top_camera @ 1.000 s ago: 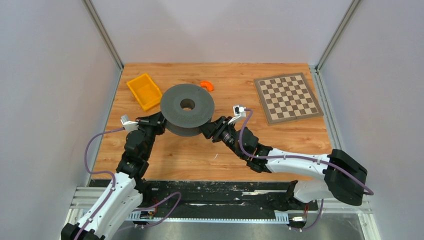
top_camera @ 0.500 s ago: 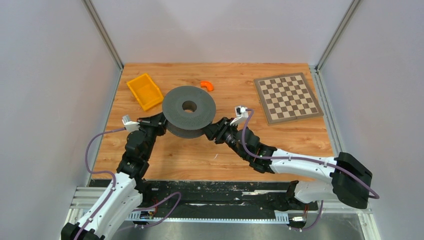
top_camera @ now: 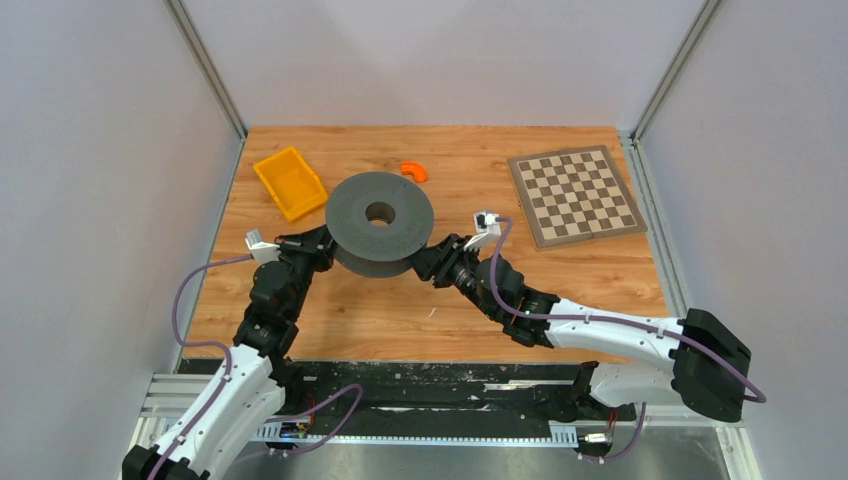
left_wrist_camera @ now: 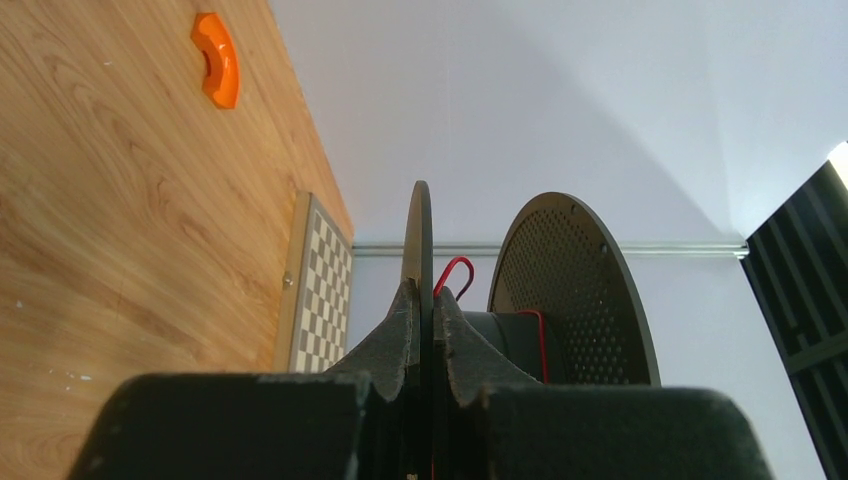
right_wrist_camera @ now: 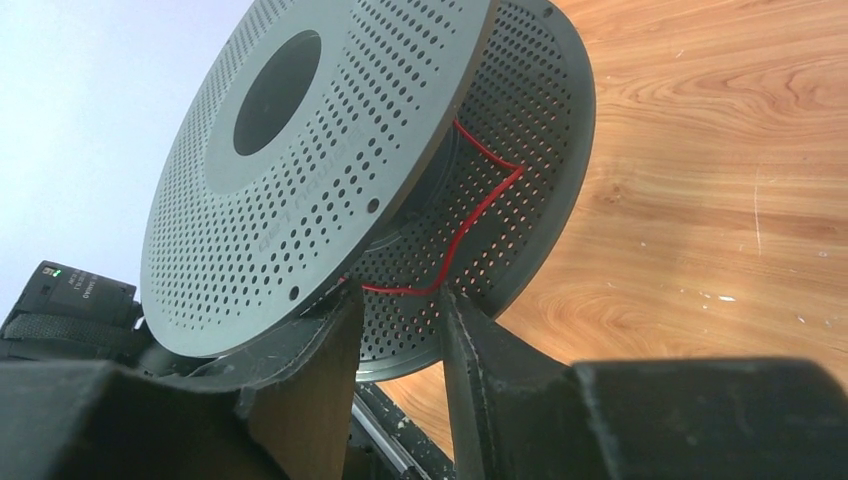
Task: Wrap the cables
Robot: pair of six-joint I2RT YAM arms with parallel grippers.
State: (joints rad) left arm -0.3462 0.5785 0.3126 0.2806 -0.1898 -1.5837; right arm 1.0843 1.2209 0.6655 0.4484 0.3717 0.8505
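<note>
A grey perforated spool point(top_camera: 380, 212) is held tilted above the table between both arms. My left gripper point(top_camera: 322, 243) is shut on the edge of one flange point(left_wrist_camera: 417, 230), which stands edge-on between its fingers point(left_wrist_camera: 432, 300). The thin red cable point(left_wrist_camera: 455, 270) loops off the hub between the two flanges. In the right wrist view the cable point(right_wrist_camera: 480, 215) runs loosely across the inner face of the far flange down to my right gripper point(right_wrist_camera: 400, 300). That gripper point(top_camera: 420, 262) is open at the spool's right rim, with the cable crossing just past its fingertips.
A yellow bin point(top_camera: 288, 182) lies at the back left, next to the spool. A small orange curved piece point(top_camera: 414, 171) lies behind the spool. A chessboard point(top_camera: 575, 195) lies at the back right. Grey walls close in three sides.
The spool and both grippers have shifted slightly to the right. The right arm's elbow has moved right and toward the near edge.
</note>
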